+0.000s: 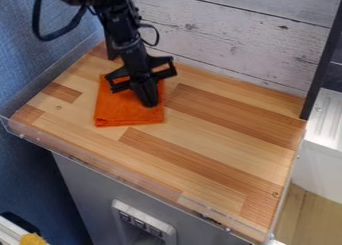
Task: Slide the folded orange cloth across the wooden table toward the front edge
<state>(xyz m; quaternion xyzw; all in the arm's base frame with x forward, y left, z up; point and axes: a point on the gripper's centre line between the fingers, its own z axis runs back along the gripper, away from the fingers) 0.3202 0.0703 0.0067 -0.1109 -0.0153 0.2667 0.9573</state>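
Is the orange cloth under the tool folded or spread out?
Folded, it appears: the orange cloth lies as a flat rectangle, with layered edges showing along its near side.

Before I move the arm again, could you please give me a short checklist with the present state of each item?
1. Gripper positioned over the orange cloth: ok.
2. Cloth lying flat on the wooden surface, no part hanging off: ok.
3. Full view of the cloth: not ok, the gripper hides part of its right side.
4. Firm hold on the cloth: cannot tell, the contact is hidden.
5. Gripper away from the clear front guard: ok.
6. Cable loop beside the arm, off the cloth: ok.
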